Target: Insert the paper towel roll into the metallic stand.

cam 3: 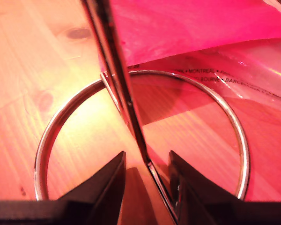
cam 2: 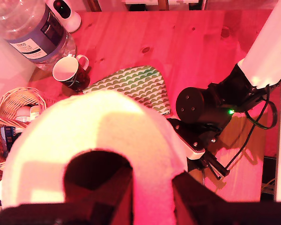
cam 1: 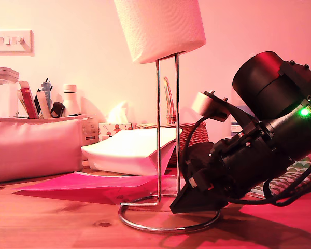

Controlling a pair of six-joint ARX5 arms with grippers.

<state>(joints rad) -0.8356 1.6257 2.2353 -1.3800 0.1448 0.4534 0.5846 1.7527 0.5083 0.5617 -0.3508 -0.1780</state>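
1. The roll [cam 1: 159, 27] sits at the top centre of the exterior view, tilted, its lower end over the top of the stand [cam 1: 167, 129]; the upper ends of the two upright wires pass out of sight behind or into its underside.
2. In the first wrist view the roll [cam 2: 91, 145] fills the lower left, its dark core hole facing the camera. My first gripper [cam 2: 126, 201] holds it: one dark finger [cam 2: 113, 199] goes into the core and the other lies against the outer paper, so the claw is clamped on the roll's wall.
3. The stand's ring base [cam 1: 168, 220] lies on the wooden table [cam 1: 52, 218], low in the centre of the exterior view.
4. My second gripper [cam 3: 147, 187] is at the foot of the stand, its two fingers either side of the upright wire [cam 3: 126, 93] just above the ring [cam 3: 234, 136]. I cannot tell whether they pinch the wire or merely straddle it.
5. In the exterior view that arm [cam 1: 249, 150] fills the lower right, its dark tip at the ring.
6. A pink sheet [cam 1: 93, 188] lies behind the stand; a wicker basket [cam 1: 194, 136] stands further back, right of centre.
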